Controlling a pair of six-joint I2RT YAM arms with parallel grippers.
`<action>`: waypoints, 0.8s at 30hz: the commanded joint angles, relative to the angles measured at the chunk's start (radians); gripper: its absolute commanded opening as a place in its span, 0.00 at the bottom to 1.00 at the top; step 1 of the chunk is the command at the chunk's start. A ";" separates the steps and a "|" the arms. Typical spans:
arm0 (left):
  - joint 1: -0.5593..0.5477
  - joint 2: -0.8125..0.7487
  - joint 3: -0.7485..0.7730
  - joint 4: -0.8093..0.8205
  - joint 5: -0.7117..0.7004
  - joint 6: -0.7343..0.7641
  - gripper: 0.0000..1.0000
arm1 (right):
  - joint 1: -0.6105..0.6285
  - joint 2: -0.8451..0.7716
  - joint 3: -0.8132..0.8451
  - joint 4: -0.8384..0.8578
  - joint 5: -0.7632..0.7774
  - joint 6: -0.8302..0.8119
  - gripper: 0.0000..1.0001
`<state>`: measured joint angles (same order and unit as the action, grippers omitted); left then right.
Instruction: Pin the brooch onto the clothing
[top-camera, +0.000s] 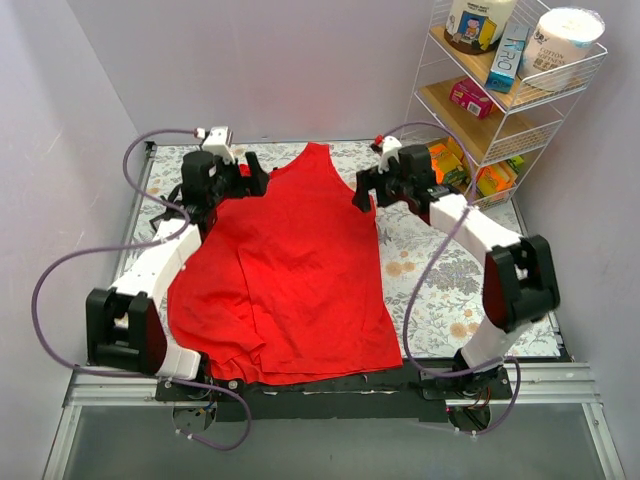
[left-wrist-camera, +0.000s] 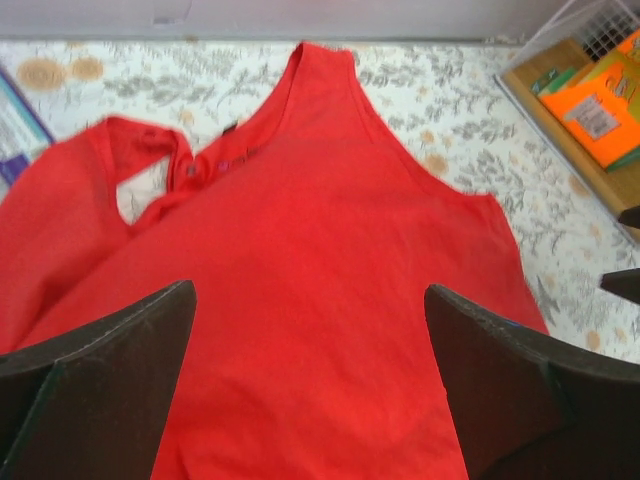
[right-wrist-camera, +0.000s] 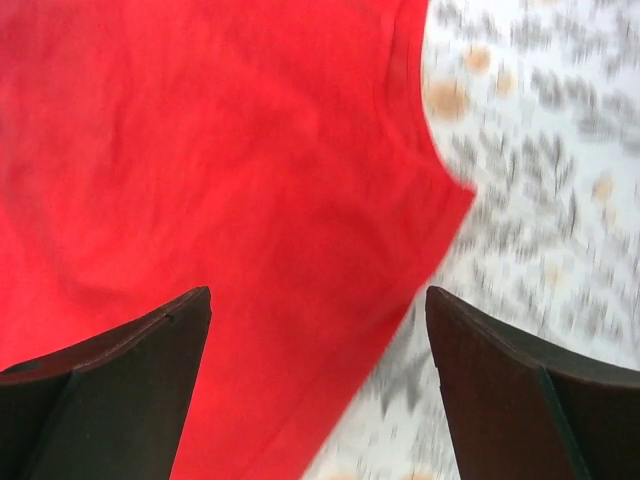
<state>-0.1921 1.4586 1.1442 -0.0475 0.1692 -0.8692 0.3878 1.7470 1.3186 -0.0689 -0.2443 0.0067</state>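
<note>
The clothing (top-camera: 300, 270) is a bright red sleeveless top of thin, soft fabric. It lies spread along the middle of the table (top-camera: 430, 260), with its hem at the near edge and its pointed shoulder strap reaching toward the far edge. The cloth is mostly smooth on its right half. Toward the left edge it is folded over itself in long, shallow creases and a rounded bulge.

In the left wrist view the scooped neckline and a looped strap show against the table's pale floral-print cover. A small greyish spot (left-wrist-camera: 191, 171) sits by the neck seam, too small to identify.

The left gripper (top-camera: 255, 180) is near the far left corner, above the top's left shoulder. Its broad, dark, matte fingers (left-wrist-camera: 120, 370) are spread wide with nothing between them. The right gripper (top-camera: 362, 192) is over the garment's right armhole, where the curved red edge meets the floral cover. Its wedge-shaped fingers (right-wrist-camera: 110, 380) are likewise parted and hold nothing. Neither one touches the fabric.

A white wire shelf rack (top-camera: 500, 100) with wooden boards stands at the far right corner, holding cartons and boxes.
</note>
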 joint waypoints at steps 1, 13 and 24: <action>-0.001 -0.148 -0.203 0.038 -0.010 -0.017 0.98 | -0.007 -0.179 -0.200 -0.064 0.094 0.078 0.94; 0.000 -0.116 -0.228 -0.011 -0.036 -0.025 0.98 | 0.059 -0.241 -0.403 -0.118 0.238 0.177 0.81; 0.000 -0.119 -0.216 -0.035 -0.112 -0.004 0.98 | 0.178 -0.121 -0.363 -0.127 0.353 0.234 0.72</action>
<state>-0.1921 1.3628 0.9115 -0.0620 0.0956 -0.8879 0.5419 1.5768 0.9142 -0.1963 0.0471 0.2077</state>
